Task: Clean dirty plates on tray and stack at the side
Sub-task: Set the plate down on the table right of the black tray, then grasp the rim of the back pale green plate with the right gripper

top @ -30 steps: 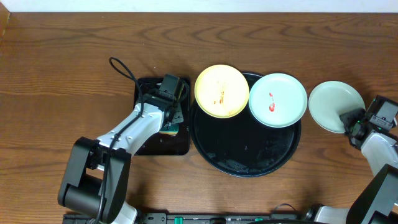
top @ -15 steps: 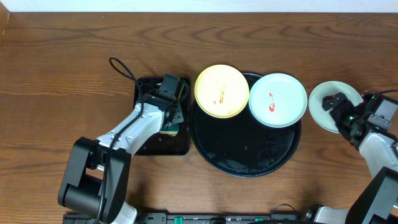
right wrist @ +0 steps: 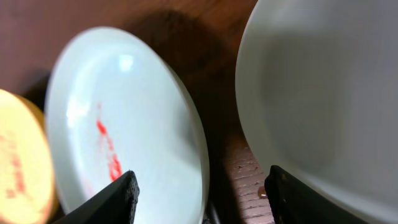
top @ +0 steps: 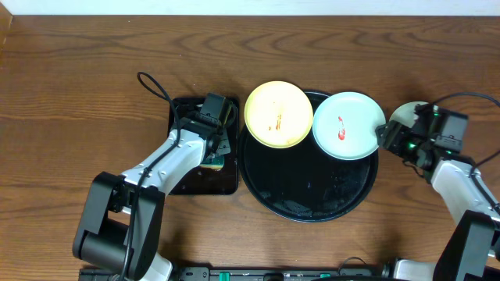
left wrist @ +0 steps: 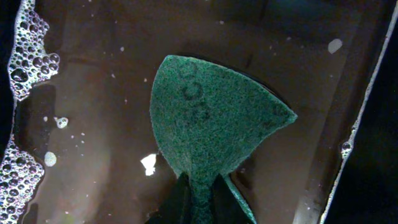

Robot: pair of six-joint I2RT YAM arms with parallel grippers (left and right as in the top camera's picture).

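Observation:
A pale yellow plate [top: 279, 114] with orange smears and a mint plate [top: 348, 125] with a red smear rest on the back rim of the round black tray [top: 308, 195]. A clean mint plate [top: 400, 117] lies on the table to the right, partly under my right arm. My right gripper [top: 391, 139] [right wrist: 202, 199] is open at the smeared mint plate [right wrist: 124, 143], its right rim between the jaws; one finger [right wrist: 106, 202] hangs over that plate, the other over the clean plate [right wrist: 323, 93]. My left gripper [top: 212, 152] [left wrist: 200, 202] is shut on a green sponge [left wrist: 211, 118].
The sponge lies in a small rectangular black tray [top: 187, 176] left of the round tray, holding dark soapy water with foam [left wrist: 25, 50] along its edge. A black cable [top: 156, 87] loops behind it. Bare wooden table [top: 78, 94] spreads to the left and back.
My right gripper has moved left from the clean plate's near edge to the rim of the red-smeared plate. The left arm and the sponge have not moved.

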